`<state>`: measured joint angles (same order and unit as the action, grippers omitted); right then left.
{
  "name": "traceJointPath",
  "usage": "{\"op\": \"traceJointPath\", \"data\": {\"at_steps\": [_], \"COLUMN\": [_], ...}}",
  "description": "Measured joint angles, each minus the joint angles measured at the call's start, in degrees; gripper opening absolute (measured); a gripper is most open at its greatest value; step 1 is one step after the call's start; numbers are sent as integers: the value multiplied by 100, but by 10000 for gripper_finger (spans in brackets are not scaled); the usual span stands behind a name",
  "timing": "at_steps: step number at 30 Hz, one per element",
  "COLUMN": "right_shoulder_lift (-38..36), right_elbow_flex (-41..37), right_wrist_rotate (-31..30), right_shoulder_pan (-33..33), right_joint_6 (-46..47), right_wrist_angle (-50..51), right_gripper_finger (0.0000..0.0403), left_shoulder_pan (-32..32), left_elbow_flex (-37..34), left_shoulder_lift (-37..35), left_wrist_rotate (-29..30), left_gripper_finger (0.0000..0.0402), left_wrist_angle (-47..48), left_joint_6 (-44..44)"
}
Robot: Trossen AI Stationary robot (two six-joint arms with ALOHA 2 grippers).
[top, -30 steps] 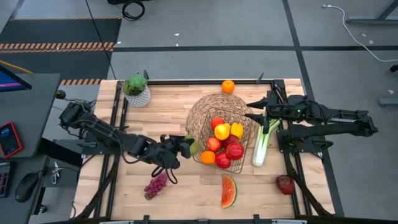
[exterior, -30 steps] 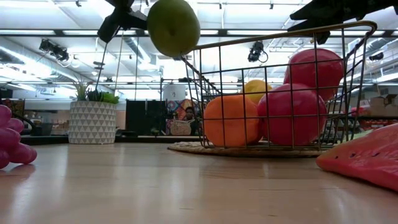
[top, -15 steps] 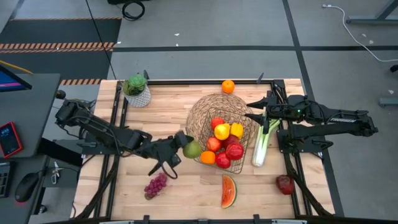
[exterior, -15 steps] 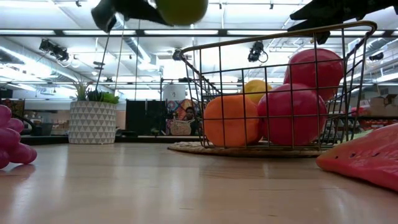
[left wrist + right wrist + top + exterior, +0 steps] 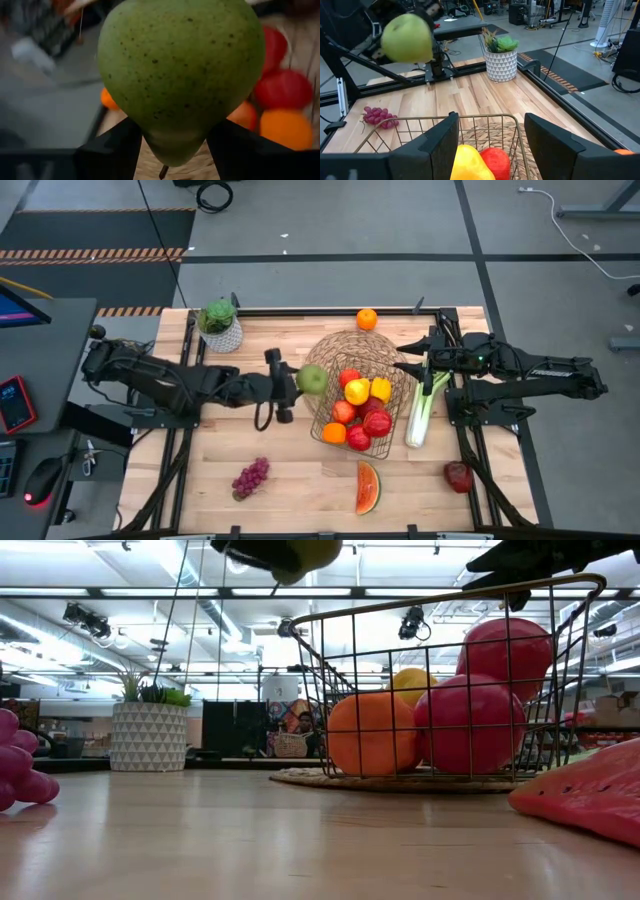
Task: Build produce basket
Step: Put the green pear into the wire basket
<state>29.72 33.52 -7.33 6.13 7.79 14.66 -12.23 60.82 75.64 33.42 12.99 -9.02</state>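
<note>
I've swung my left gripper with the green pear clamped in it from the near side of the wire basket up and away, and raised it; the pear now sits at the basket's left rim, almost out of the low view's top.

Matt speckled pear; thin wire basket; wood-plank table.

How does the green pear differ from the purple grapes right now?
The smooth green pear is held in the air by the left gripper, at the wire basket's rim; the bunch of purple grapes lies untouched on the wooden table. The pear is one piece; the grapes are a cluster. Neither is in the basket yet.
</note>
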Motion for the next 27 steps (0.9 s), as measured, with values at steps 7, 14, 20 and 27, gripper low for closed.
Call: {"op": "traceJointPath", "data": {"at_steps": [7, 14, 20, 27], "right_shoulder_lift": [0, 2, 0, 2], "right_elbow_flex": [0, 0, 0, 0], "right_wrist_rotate": [0, 0, 0, 0], "right_shoulder_pan": [-2, -2, -1, 0], "right_joint_6": [0, 0, 0, 0], "right_wrist_angle": [0, 0, 0, 0], "right_gripper_finger": [231, 231, 231, 231], "left_shoulder_pan": [159, 157, 155, 157], "left_elbow_flex": [0, 0, 0, -28], "left_shoulder_lift": [0, 0, 0, 13], "left_wrist_rotate": [1, -625, -976, -1037], "left_gripper_finger": [223, 218, 210, 208], "left_wrist_angle": [29, 177, 119, 210], "left_joint_6": [2068, 2822, 2617, 2525]}}
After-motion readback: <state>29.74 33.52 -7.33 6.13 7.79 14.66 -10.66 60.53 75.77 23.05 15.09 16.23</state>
